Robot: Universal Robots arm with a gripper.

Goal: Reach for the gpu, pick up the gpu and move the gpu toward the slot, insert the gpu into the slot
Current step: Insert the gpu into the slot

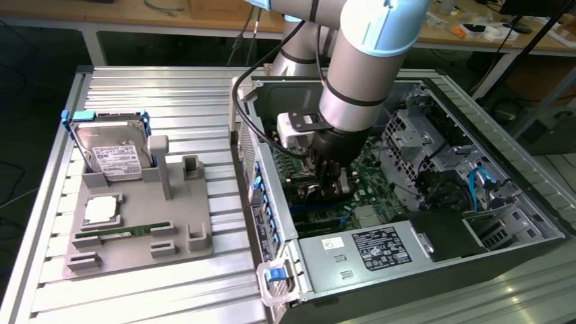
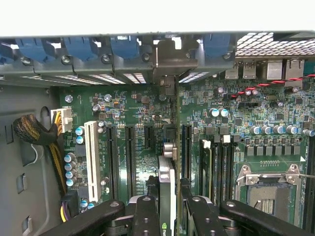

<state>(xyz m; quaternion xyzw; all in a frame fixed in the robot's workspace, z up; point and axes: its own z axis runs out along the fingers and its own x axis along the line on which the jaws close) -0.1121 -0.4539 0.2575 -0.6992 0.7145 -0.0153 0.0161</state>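
Observation:
Inside the open computer case (image 1: 504, 223), my gripper (image 1: 330, 183) is shut on the gpu (image 2: 166, 177). In the wrist view the card stands edge-on between the two black fingers (image 2: 146, 216), and its silver end bracket (image 2: 167, 73) reaches toward the case's rear wall. The card hangs close over the green motherboard (image 2: 138, 118). The long bluish slot (image 2: 186, 147) runs parallel to the card, right beside it. I cannot tell whether the card's lower edge touches the board. In the exterior view a blue strip of the slot (image 1: 317, 214) shows just below the gripper.
Outside the case, a grey fixture plate (image 1: 180, 236) carries a silver hard drive (image 1: 112, 154), a processor (image 1: 101, 209) and a memory stick (image 1: 121, 233). Near the card are a white slot (image 2: 91, 160), black memory slots (image 2: 221, 167), the processor socket (image 2: 268, 189) and cable bundles (image 2: 34, 130).

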